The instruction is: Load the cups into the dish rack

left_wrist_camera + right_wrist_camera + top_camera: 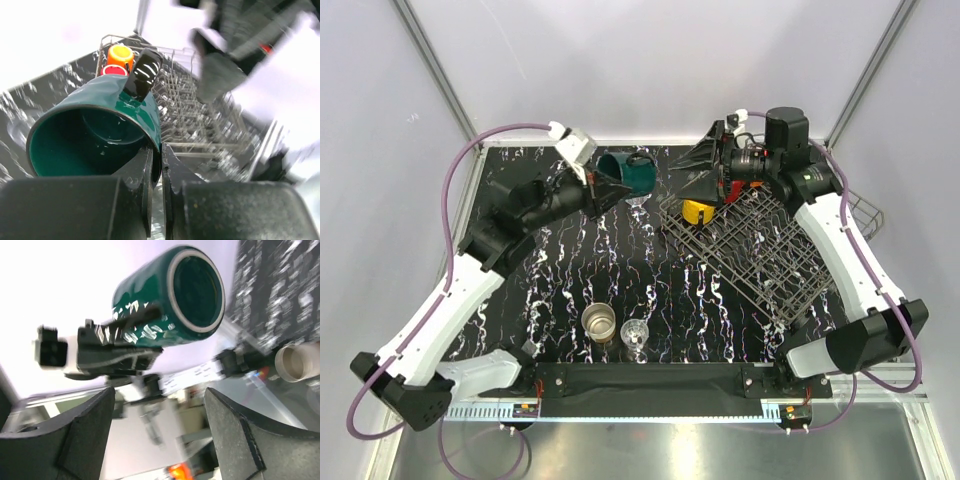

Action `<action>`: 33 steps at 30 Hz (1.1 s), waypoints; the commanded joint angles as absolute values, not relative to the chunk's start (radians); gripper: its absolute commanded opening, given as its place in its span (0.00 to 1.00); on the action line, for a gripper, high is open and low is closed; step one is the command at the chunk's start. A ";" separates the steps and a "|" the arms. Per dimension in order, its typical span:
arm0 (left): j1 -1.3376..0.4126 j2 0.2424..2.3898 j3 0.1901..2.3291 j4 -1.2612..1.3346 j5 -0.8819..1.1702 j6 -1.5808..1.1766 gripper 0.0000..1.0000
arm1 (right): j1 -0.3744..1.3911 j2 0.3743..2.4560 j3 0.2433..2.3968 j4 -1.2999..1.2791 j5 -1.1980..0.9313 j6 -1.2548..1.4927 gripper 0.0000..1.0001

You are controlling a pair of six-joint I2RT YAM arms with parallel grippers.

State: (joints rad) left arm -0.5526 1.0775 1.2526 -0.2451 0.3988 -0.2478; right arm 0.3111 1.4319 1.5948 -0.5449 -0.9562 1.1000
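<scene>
My left gripper (608, 190) is shut on the rim of the dark teal cup (623, 171) and holds it in the air at the back of the table, left of the dish rack (760, 255). In the left wrist view the cup (95, 130) fills the left, with the rack (200, 125) behind it. My right gripper (692, 172) is open and empty, just right of the cup and above the rack's far corner. The right wrist view shows the cup (170, 300) beyond its spread fingers. A yellow mug (697, 211) sits in the rack, and orange (120, 55) and red (113, 70) mugs show there.
A brown-and-cream cup (599, 322) and a clear glass (635, 336) stand on the black marbled table (570, 270) near the front edge. Another clear glass (638, 205) stands below the held cup. The rack's side basket (863, 215) hangs at the right.
</scene>
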 commanded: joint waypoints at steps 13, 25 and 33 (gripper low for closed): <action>-0.617 1.029 1.368 -0.275 0.459 0.541 0.00 | 0.316 1.374 1.489 -0.077 -1.160 1.821 0.79; -0.634 1.043 1.399 -0.270 0.523 0.572 0.00 | 0.416 1.468 1.560 -0.072 -1.161 1.914 0.75; -0.656 1.043 1.410 -0.252 0.514 0.560 0.00 | 0.443 1.494 1.560 -0.015 -1.114 1.953 0.70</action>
State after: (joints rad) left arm -0.6415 1.0668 1.3407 -0.4095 0.4919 0.5274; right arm 0.4221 1.4914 1.5223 -0.0830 -1.1343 1.9240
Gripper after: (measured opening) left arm 0.100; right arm 0.709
